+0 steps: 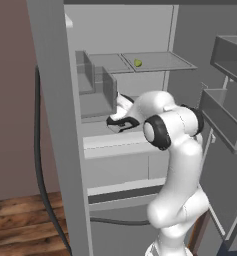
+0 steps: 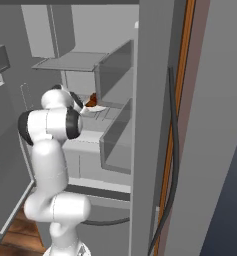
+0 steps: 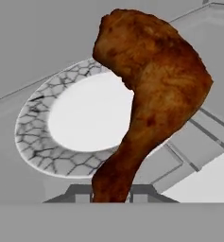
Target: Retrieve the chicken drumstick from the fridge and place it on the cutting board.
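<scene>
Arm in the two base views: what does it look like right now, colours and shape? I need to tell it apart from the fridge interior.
The arm is glossy white, built of thick rounded segments with bulbous elbows. Black rings mark its joints, most clearly around the big round joint cap facing the left base camera. The hand end is white with black trim. In the hand view, the fingertips are small, dark grey and blocky. No cables or markings show on the arm.

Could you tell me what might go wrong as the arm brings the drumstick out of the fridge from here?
The gripper pinches the chicken drumstick only by its thin end, with the plump end hanging far out, so it may swing or slip free. The meat hangs over the plate and could catch its rim. Backing out, the arm passes close to the fridge wall and door bins.
</scene>
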Tool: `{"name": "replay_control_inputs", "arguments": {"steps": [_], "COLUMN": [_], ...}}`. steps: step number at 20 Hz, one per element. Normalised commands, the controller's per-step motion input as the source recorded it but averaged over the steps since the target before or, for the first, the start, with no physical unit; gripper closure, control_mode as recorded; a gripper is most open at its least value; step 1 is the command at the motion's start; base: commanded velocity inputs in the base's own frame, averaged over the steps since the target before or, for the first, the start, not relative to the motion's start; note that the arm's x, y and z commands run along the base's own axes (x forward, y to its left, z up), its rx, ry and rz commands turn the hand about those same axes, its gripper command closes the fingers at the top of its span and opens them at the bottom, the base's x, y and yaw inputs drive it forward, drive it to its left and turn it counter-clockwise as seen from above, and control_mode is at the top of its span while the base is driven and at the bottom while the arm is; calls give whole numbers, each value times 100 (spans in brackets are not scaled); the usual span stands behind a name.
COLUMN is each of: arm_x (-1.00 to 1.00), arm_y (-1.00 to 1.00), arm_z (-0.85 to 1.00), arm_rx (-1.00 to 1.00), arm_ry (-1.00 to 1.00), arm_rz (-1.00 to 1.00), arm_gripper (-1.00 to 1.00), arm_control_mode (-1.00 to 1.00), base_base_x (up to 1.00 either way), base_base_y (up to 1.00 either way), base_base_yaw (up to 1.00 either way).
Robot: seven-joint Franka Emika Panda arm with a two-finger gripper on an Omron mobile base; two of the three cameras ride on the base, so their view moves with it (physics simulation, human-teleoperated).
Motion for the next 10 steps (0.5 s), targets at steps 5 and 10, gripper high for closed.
{"name": "replay_control_inputs", "arguments": {"steps": [5, 10], "arm_x": [-30, -38], "arm_y": [0, 0], "arm_z": [74, 32], "arm_rx": [0, 0], "arm_ry": [-16, -8], "arm_rz": [8, 11], "arm_gripper": [100, 100], "arm_control_mode": [-100, -100], "base_base_x": [0, 0], "base_base_y": [0, 0], "base_base_yaw": [0, 0]}}
